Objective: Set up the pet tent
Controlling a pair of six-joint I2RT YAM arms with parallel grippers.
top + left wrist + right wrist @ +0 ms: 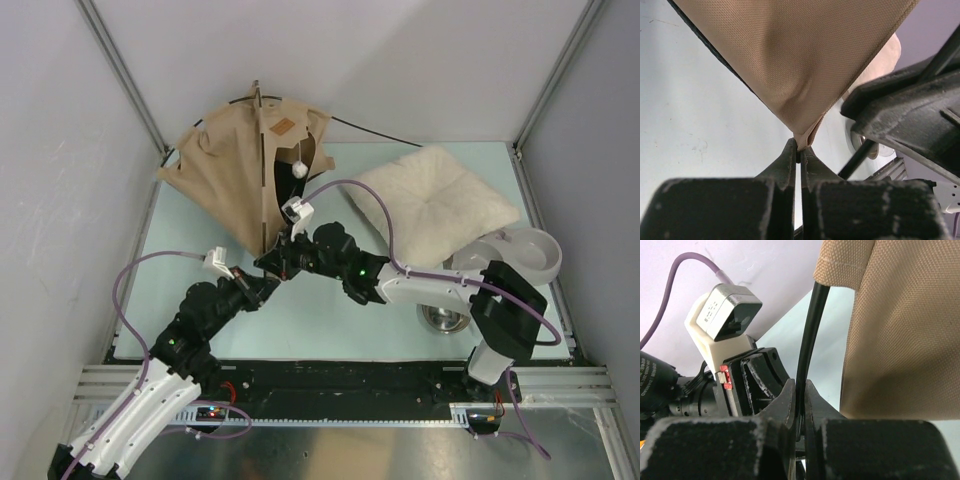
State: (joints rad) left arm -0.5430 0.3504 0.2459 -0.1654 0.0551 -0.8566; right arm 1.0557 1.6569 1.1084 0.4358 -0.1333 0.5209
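Nearby, pillow (440,200) beside pet tent (225,180).

table (330,315): pale green | pet tent (230,170): back left | cream pillow (440,200): back right | white bowl (528,255); steel bowl (440,318)

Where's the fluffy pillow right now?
Top view: the cream pillow lies far right on the table, beside the pet tent, with a pale bowl just nearer.

One pet tent (225,180), one pillow (440,200), two bowls (527,256) (441,319)
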